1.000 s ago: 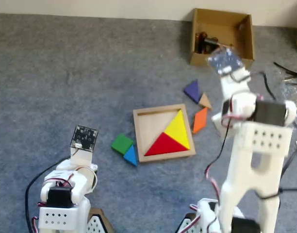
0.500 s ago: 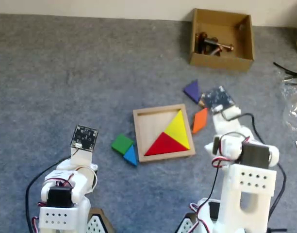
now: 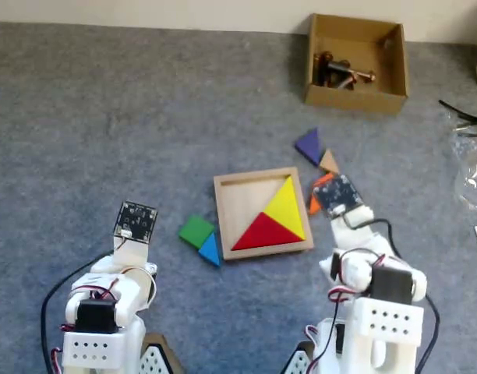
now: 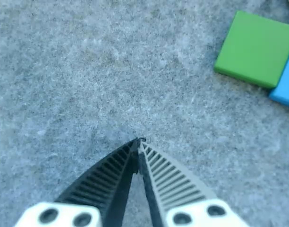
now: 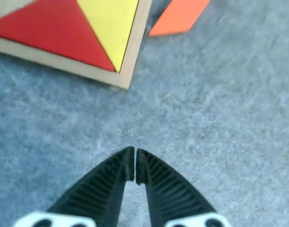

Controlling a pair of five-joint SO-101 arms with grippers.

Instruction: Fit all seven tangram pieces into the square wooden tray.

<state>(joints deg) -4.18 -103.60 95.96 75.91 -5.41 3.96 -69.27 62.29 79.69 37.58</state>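
1. Left pincer (image 4: 138,141) up first, in the left wrist view: we see its two ribbed fingers pressed together at the tips, gripping nothing, low over the grey tabletop (image 4: 78,66). Ahead of it lies the green square (image 4: 255,49), with the blue triangle (image 4: 286,82) tucked against its edge.
2. Over to the right wrist view: the right pincer (image 5: 134,152) is drawn together too, only a hairline between the fingers and nothing in them, above bare tabletop. Just ahead we get a corner of the square wooden tray (image 5: 134,52), with the red triangle (image 5: 45,30) and the yellow triangle (image 5: 109,21) lying flat inside, edge to edge. The orange parallelogram (image 5: 180,16) lies outside, just beside the tray's rim.
3. High view now: the tray sits mid-tabletop, red and yellow filling its right part and bare wood on its left. Green and blue wait outside, just beside its left side. The right arm (image 3: 375,296) has its wrist over the orange piece, partly covering it. Beyond that we spot the purple triangle (image 3: 309,145) and the small tan triangle (image 3: 329,162) close together; we cannot tell whether they touch. The left arm (image 3: 106,305) stands well apart from the tray. A cardboard box (image 3: 351,100) with small objects inside stands at the far edge.
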